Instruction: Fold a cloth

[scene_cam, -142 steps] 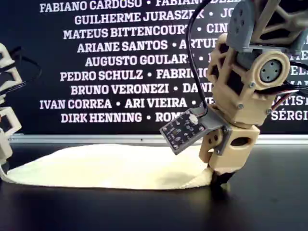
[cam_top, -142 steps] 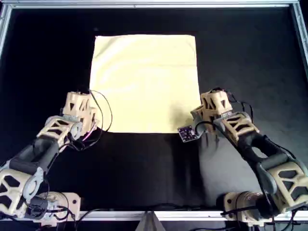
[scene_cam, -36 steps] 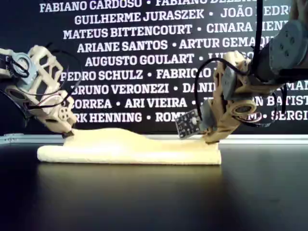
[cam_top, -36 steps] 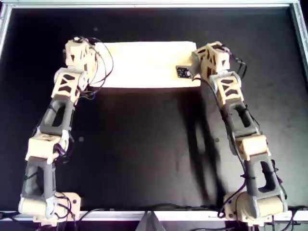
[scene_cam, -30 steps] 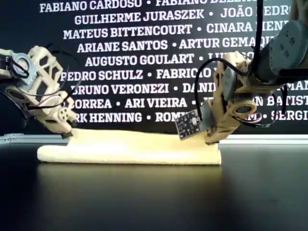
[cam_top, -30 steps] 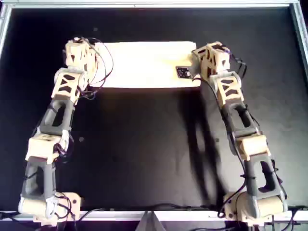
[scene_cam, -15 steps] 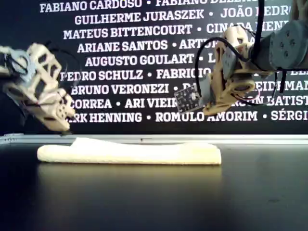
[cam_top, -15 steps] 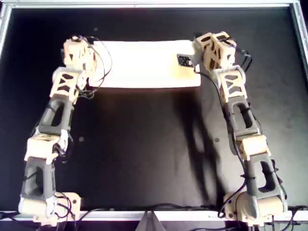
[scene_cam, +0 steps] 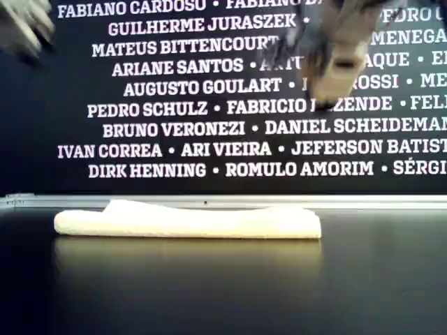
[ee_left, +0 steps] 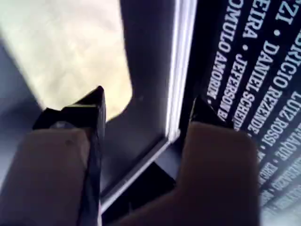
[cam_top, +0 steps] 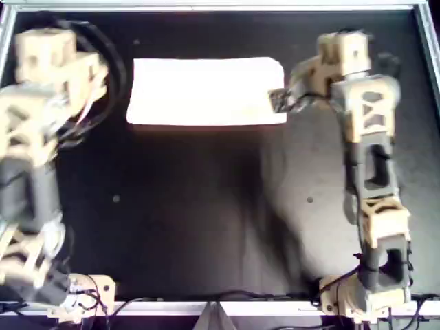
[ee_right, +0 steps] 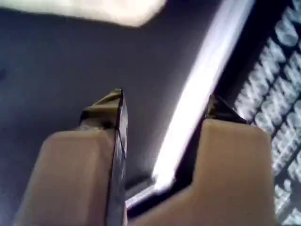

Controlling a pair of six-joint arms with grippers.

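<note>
The cloth [cam_top: 206, 91] is pale cream and lies folded into a flat band along the far part of the black table, seen low and long in the exterior view [scene_cam: 188, 222]. Nothing touches it. My left gripper [cam_top: 51, 51] hangs raised off the cloth's end at the overhead view's left, blurred at the top of the exterior view [scene_cam: 24, 28]. Its wrist view shows it open [ee_left: 148, 101] above a cloth corner [ee_left: 66, 52]. My right gripper [cam_top: 340, 48] is lifted beyond the other end, blurred in the exterior view [scene_cam: 328, 63], and open [ee_right: 164, 101] with nothing between its fingers.
A metal frame rail [cam_top: 206, 7] borders the black table, with side rails at both overhead edges. A black banner with white names [scene_cam: 209, 91] stands behind the far rail. A small circuit board [cam_top: 278, 101] hangs from the right arm over the cloth's end.
Both grippers have let go of the cloth and risen up and outward from its ends. The cloth stays folded in place. Earlier it lay spread out flat.
</note>
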